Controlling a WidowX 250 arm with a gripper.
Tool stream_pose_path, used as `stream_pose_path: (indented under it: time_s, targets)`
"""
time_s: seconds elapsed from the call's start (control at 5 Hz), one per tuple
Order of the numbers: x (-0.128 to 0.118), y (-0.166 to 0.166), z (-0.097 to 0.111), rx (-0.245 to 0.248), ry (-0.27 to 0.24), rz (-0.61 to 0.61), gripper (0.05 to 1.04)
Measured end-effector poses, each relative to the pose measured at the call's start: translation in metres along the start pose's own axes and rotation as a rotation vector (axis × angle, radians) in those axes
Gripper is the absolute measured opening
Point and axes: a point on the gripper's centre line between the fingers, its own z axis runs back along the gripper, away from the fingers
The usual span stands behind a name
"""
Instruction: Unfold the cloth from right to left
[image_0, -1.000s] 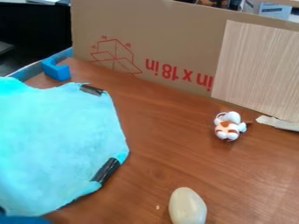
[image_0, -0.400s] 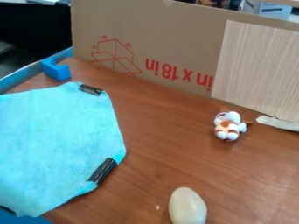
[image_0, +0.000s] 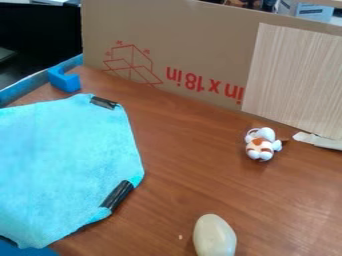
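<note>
The cloth (image_0: 60, 165) lies at the left of the counter (image_0: 194, 185), its right edge, bearing black strips (image_0: 117, 195), facing the plush toy (image_0: 260, 145) and likely the leftward unfold's start, though I cannot tell the gripper's state or bearing.

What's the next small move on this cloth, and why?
Probably just a light smoothing stroke leftward, no new lift: the turquoise cloth already looks spread, with no large fold visible, and it runs past the view's left edge, so any remaining slack may lie there.
</note>
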Motion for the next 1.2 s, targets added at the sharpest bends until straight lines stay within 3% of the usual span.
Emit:
stream_pose_path:
  time_s: [0.2, 0.4, 0.8, 1.2]
  targets:
    - [0.008, -0.034, -0.015, -0.036, -0.003, -0.085, 1.001]
    - [0.008, -0.049, -0.039, -0.033, 0.027, -0.129, 1.001]
    - [-0.003, -0.081, -0.084, 0.006, 0.094, -0.209, 1.001]
    - [0.008, -0.109, -0.104, 0.057, 0.097, -0.281, 1.001]
